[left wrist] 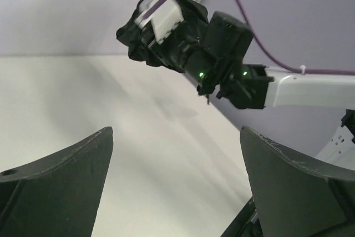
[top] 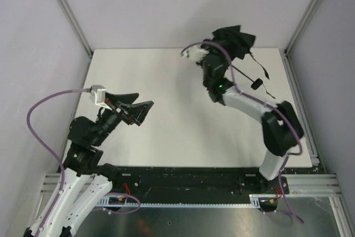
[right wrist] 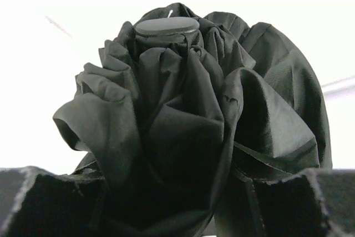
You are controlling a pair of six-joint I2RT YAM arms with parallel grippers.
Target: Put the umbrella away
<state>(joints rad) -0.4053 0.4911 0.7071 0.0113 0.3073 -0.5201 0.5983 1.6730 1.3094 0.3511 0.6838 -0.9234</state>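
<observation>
The black umbrella (top: 236, 39) is folded, its bunched canopy held up at the far right of the white table (top: 166, 92). My right gripper (top: 217, 49) is shut on that canopy. The thin shaft (top: 242, 74) slants down to the small handle (top: 255, 85), with a strap beside it. The right wrist view is filled by crumpled fabric of the umbrella (right wrist: 183, 115) and its round cap (right wrist: 166, 26), squeezed between the fingers of the right gripper (right wrist: 177, 198). My left gripper (top: 138, 104) hovers at the table's left, open and with nothing in it. In its own view the left gripper (left wrist: 175, 154) frames bare table.
Grey walls with aluminium corner posts (top: 72, 20) enclose the table on three sides. A black rail (top: 188, 178) runs along the near edge by the arm bases. Purple cables (top: 39, 109) loop off both wrists. The right arm (left wrist: 288, 90) shows in the left wrist view.
</observation>
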